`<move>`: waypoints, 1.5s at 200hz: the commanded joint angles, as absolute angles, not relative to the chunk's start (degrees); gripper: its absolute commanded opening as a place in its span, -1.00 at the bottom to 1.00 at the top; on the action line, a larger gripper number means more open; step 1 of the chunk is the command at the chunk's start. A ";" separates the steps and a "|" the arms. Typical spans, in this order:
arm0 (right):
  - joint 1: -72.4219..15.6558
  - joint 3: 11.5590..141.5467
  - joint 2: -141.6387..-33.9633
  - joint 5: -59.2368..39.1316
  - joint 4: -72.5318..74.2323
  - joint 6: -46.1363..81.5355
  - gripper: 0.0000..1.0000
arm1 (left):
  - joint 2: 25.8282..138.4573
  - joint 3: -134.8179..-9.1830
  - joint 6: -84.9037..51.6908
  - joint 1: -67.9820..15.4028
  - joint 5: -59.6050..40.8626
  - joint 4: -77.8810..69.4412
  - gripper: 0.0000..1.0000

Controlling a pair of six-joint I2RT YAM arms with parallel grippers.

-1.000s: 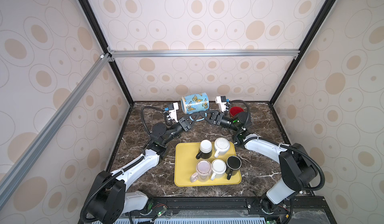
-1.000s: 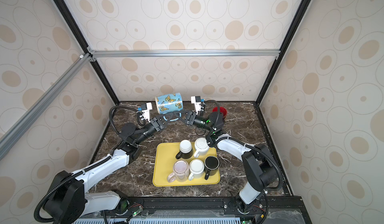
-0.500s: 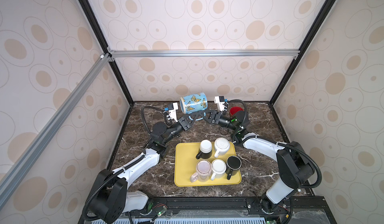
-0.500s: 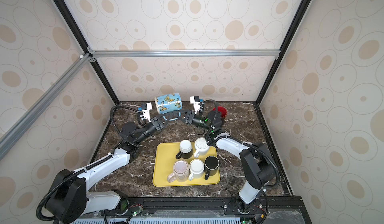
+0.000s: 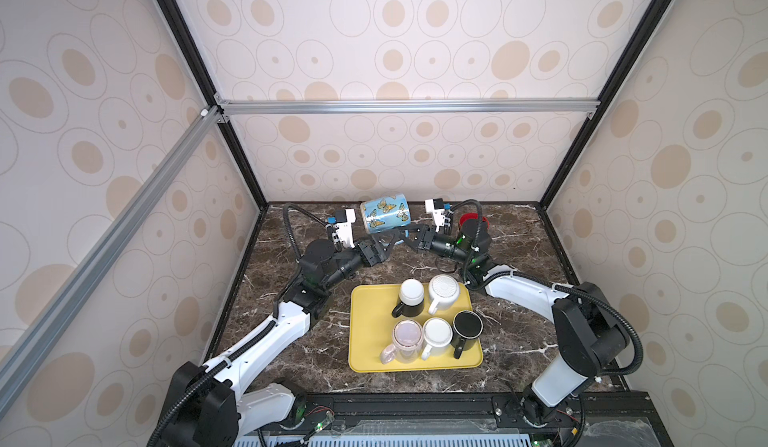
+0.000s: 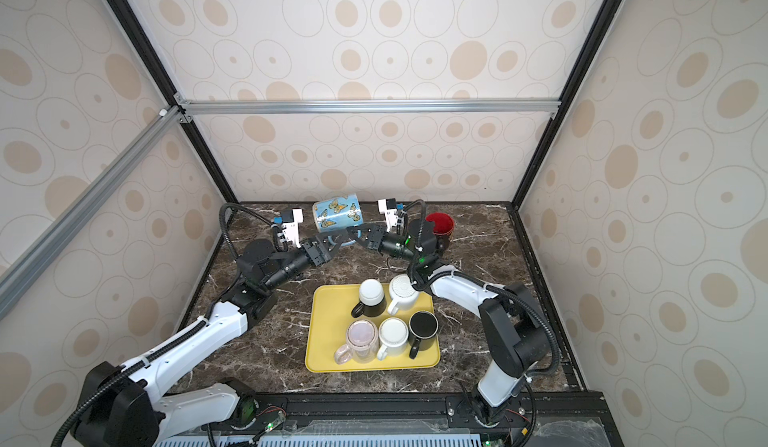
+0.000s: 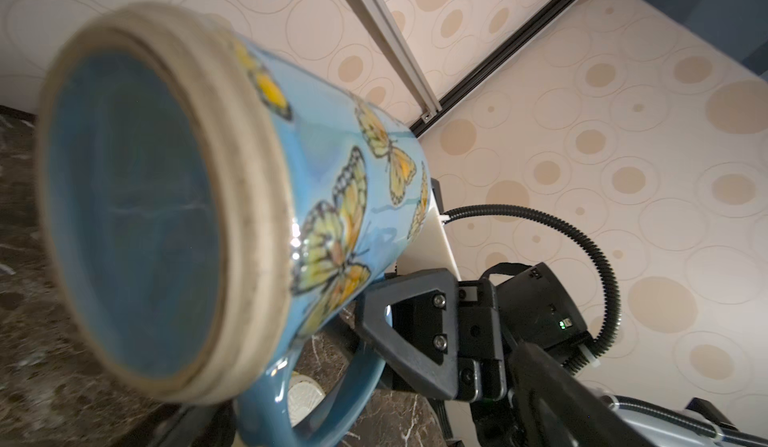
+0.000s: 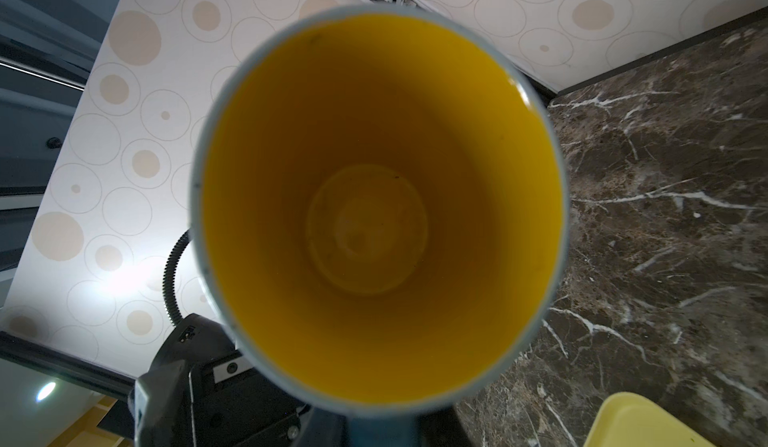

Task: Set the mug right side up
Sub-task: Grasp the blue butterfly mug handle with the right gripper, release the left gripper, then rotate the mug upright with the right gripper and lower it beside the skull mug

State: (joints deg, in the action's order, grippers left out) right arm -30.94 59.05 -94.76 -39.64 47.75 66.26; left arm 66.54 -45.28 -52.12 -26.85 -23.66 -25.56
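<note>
The blue ceramic butterfly mug (image 5: 384, 215) hangs on its side in mid-air, upper centre of a top view, its handle pinched by the closed right gripper (image 5: 409, 233), seemingly to swing it upright, while the left gripper (image 5: 388, 242) gapes wide, holding nothing.

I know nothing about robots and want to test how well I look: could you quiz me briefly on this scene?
1. Which part of the butterfly mug does the right gripper clamp? A rim, B handle, C base.
2. True or false: the mug rests on the table.
3. How many cups stand on the yellow tray?
Key: 1 B. 2 False: it hangs tilted in the air. 3 Five.
</note>
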 commanded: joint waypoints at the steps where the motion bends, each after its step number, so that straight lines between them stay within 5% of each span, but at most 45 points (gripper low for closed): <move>1: -29.74 61.24 -93.70 -38.71 52.51 65.19 -1.00 | 65.13 -49.81 -43.87 -26.62 -17.32 -13.41 1.00; 99: -27.41 67.43 -92.31 -36.29 23.00 53.33 -1.00 | 61.35 -51.12 -35.61 -25.92 -1.34 3.37 1.00; 198: -27.38 83.64 -91.44 -9.12 -22.93 25.28 -1.00 | 61.62 -49.36 -31.59 -25.89 -2.25 6.22 1.00; 261: -27.33 88.84 -95.09 9.43 -32.73 17.08 -1.00 | 61.32 -47.81 -31.19 -25.92 -1.93 5.28 1.00; 300: -26.82 91.68 -99.96 12.52 -32.18 15.69 -1.00 | 62.14 -47.98 -31.11 -25.92 -2.15 5.25 1.00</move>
